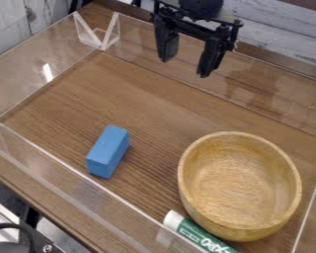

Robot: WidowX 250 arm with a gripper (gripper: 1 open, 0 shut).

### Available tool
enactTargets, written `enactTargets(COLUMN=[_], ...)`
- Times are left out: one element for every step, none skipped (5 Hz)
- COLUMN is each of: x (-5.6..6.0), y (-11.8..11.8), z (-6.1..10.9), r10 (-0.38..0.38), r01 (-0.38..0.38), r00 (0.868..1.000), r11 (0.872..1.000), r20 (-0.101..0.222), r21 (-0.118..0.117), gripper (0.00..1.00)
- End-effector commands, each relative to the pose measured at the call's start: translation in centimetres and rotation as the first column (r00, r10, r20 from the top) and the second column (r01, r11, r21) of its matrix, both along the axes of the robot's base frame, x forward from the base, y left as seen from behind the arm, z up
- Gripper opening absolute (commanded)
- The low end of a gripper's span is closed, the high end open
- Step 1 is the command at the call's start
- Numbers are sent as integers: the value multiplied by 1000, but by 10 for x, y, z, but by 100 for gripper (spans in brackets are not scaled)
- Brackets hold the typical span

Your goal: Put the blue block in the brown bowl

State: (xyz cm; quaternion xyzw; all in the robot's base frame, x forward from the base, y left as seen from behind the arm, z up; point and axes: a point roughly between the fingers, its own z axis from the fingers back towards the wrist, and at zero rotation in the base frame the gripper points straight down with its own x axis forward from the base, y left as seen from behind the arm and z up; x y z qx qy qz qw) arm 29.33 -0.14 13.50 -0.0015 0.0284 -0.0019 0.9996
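The blue block (108, 151) lies flat on the wooden tabletop at the lower left of centre, its long side angled toward the front. To its right sits the brown bowl (240, 185), a wide shallow wooden bowl with nothing inside it. My gripper (188, 57) hangs high at the back of the table, well above and behind both things. Its two dark fingers point down and stand apart, open, with nothing between them.
Clear plastic walls (42, 173) fence in the wooden table surface (147, 94) on all sides. A white and green tube (197, 233) lies by the front wall, just below the bowl. A clear triangular bracket (98, 35) stands at the back left.
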Motion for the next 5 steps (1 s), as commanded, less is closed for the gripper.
enactTargets(x=[-12,-39,-65,-82,-91], y=[5,13,28,42,55], z=[-5,-3,-1,-5,-15], r10=[17,70,110,132,165], r01=[-17,-70,-110,-133,-165], r00=[1000,997,993,988,981], r11=[1000,998,994,991,986], r20=[-10,11,52,84,101], r21=[3,5,10,3,-2], gripper=[100,100,100,100,100])
